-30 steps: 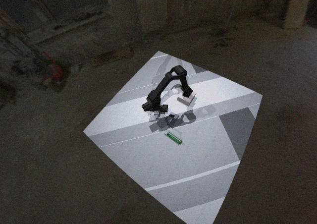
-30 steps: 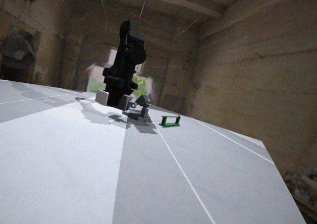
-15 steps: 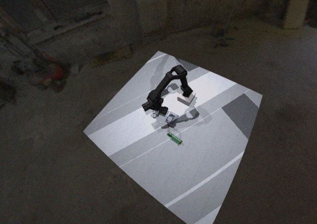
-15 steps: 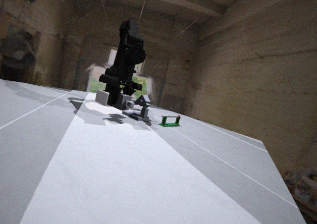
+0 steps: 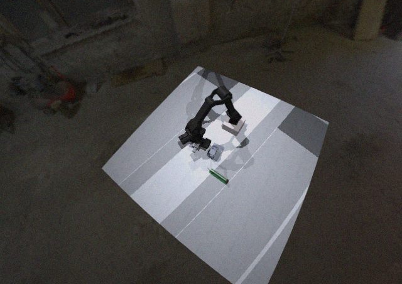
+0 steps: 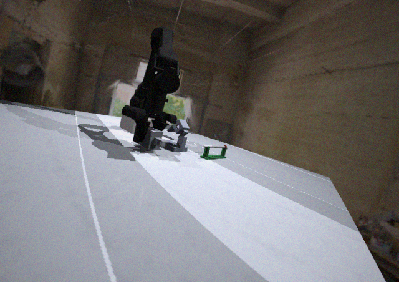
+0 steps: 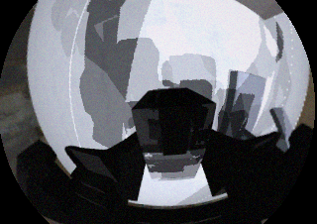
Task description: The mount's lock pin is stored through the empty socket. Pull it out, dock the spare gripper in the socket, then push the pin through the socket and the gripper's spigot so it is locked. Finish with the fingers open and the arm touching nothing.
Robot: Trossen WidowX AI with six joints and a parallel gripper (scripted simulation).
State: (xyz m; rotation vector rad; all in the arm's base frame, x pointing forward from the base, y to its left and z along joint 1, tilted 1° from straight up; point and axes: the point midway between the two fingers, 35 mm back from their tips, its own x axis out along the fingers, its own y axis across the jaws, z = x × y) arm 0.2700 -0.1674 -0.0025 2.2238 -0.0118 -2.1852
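The spare gripper [image 6: 154,139] [image 7: 173,168] is a small grey block with short prongs. My gripper [image 5: 195,144] is shut on it and holds it low over the table, beside the mount. The blue-grey mount [image 5: 215,152] [image 6: 181,142] [image 7: 246,101] stands upright on a flat base, with a tilted head on top; it is at the right in the wrist view. A gap shows between the spare gripper and the mount's head. The socket's opening is too small to read. The lock pin [image 6: 214,146], a thin pale rod with a red end, lies across the green rack [image 5: 218,177] [image 6: 213,157].
The arm's pale base block [image 5: 232,127] [image 6: 127,124] stands behind the mount. The green rack is a short way from the mount, on the side away from the arm base. Broad shadows and bright bands cross the table [image 5: 259,183].
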